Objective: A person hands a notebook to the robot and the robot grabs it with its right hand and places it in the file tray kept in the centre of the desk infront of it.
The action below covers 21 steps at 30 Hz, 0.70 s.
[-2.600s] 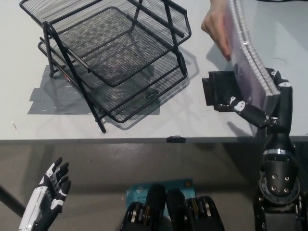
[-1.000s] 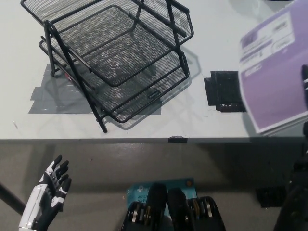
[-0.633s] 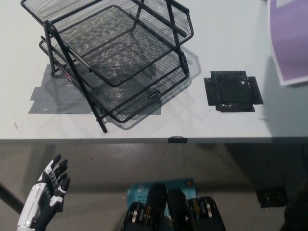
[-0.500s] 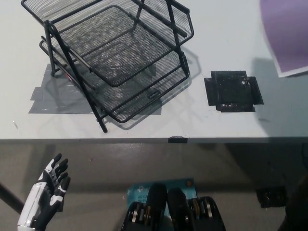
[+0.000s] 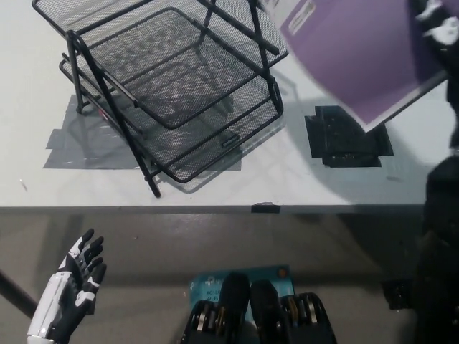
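Note:
A purple notebook (image 5: pixel 358 54) with a white label near its top left corner hangs flat in the air at the upper right, above the desk. My black right hand (image 5: pixel 436 20) is shut on its right edge at the top right corner of the picture. The notebook's left corner reaches over the right rim of the black mesh file tray (image 5: pixel 165 86), which stands with its tiers on the white desk (image 5: pixel 215 190). My white left hand (image 5: pixel 72 294) rests open at the lower left, below the desk edge.
A black tape square (image 5: pixel 349 140) lies on the desk to the right of the tray, partly under the notebook. Grey tape strips (image 5: pixel 79 147) lie under the tray's left side. A small black tape mark (image 5: pixel 264 208) sits on the front edge.
The person's hand has left the view. My right hand swung the notebook flat, lifted it to the top right, and now carries it left toward the tray. The left hand stays put.

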Available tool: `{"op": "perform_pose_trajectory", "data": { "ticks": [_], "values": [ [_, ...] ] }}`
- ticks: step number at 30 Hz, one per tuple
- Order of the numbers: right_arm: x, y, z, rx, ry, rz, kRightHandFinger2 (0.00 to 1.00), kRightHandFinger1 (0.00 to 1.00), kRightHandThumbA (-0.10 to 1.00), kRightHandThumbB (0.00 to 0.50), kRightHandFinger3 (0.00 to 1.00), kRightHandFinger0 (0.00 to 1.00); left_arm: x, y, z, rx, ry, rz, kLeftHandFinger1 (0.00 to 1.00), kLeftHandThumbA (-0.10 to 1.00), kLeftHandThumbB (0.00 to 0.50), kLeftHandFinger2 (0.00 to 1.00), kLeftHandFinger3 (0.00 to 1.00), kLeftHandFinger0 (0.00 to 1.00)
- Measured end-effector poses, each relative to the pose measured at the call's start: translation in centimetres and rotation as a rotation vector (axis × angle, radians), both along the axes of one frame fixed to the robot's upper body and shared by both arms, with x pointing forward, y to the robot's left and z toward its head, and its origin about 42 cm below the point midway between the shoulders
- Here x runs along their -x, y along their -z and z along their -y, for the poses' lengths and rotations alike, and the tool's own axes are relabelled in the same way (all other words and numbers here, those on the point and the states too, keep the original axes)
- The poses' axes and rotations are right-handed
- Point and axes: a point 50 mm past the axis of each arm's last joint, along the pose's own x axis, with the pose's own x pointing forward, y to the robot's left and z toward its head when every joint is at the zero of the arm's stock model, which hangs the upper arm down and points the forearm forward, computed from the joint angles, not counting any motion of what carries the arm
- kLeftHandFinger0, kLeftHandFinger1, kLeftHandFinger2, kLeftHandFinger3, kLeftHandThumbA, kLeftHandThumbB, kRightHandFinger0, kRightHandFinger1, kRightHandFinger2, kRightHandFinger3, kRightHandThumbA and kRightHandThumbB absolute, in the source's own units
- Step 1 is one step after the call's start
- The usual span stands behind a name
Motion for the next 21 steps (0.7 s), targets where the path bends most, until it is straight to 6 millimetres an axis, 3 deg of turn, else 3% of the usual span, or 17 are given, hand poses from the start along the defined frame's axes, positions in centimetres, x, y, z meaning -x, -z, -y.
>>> {"op": "perform_pose_trajectory", "data": {
  "ticks": [5, 9, 14, 19, 21],
  "values": [
    [-2.8, 1.1, -0.8, 0.164, 0.070, -0.076, 0.00, 0.00, 0.75, 0.000, 0.00, 0.00, 0.0, 0.0, 0.0, 0.000, 0.001, 0.000, 1.00, 0.74, 0.386, 1.00, 1.00, 1.00],
    [-4.4, 0.4, -1.5, 0.259, 0.122, -0.070, 0.00, 0.00, 0.82, 0.000, 0.00, 0.00, 0.0, 0.0, 0.1, 0.000, 0.003, 0.000, 1.00, 0.74, 0.385, 1.00, 1.00, 1.00],
    [-6.0, 0.0, -2.3, 0.371, 0.178, -0.057, 0.00, 0.00, 0.81, 0.000, 0.01, 0.00, 0.0, 0.0, 0.1, 0.000, 0.003, 0.000, 1.00, 0.74, 0.375, 1.00, 1.00, 1.00],
    [-7.7, 0.1, -2.8, 0.496, 0.244, -0.042, 0.10, 0.00, 0.89, 0.000, 0.21, 0.00, 0.0, 0.0, 0.1, 0.000, 0.004, 0.000, 1.00, 0.75, 0.371, 1.00, 1.00, 1.00],
    [-8.2, 0.0, -2.7, 0.541, 0.275, -0.032, 0.09, 0.00, 0.82, 0.000, 0.22, 0.00, 0.0, 0.0, 0.1, -0.001, 0.004, 0.000, 1.00, 0.75, 0.368, 1.00, 1.00, 1.00]
  ]
}}
